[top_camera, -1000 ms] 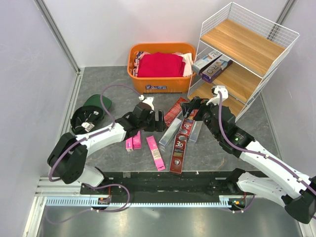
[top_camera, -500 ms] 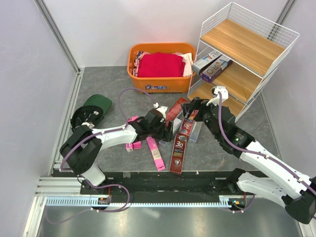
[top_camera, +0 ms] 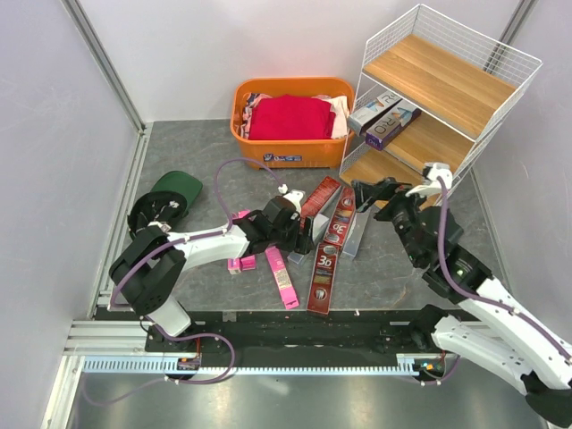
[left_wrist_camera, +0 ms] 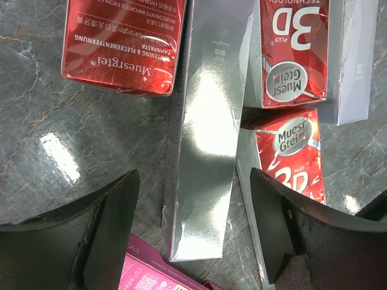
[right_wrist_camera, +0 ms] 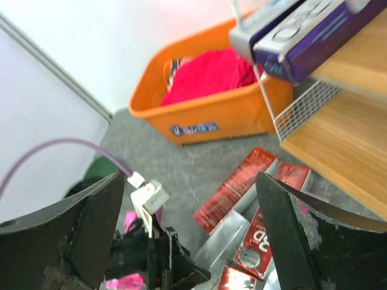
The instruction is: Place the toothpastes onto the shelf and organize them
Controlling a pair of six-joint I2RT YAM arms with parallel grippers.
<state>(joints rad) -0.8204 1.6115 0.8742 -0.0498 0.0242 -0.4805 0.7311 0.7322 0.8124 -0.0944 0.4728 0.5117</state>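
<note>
Several toothpastes lie on the grey floor: dark red boxes (top_camera: 319, 198), "3D" red boxes (top_camera: 323, 275), silver boxes (top_camera: 307, 243) and pink boxes (top_camera: 281, 275). My left gripper (top_camera: 307, 232) is open and low over the silver box (left_wrist_camera: 205, 139), one finger on each side of its near end, not touching it. My right gripper (top_camera: 368, 193) is open and empty, raised beside the bottom board of the white wire shelf (top_camera: 447, 85). A silver-grey box and a purple box (top_camera: 386, 116) lie on the shelf's middle board; the purple one shows in the right wrist view (right_wrist_camera: 314, 30).
An orange basket (top_camera: 290, 152) of red clothes stands behind the boxes, left of the shelf. A dark green cap (top_camera: 174, 189) lies at the left. Small pink boxes (top_camera: 239, 262) lie under the left arm. Grey walls close the left and right sides.
My left gripper has moved right from the pink boxes to the silver box. My right gripper has drawn back from the red boxes, up and to the right toward the shelf.
</note>
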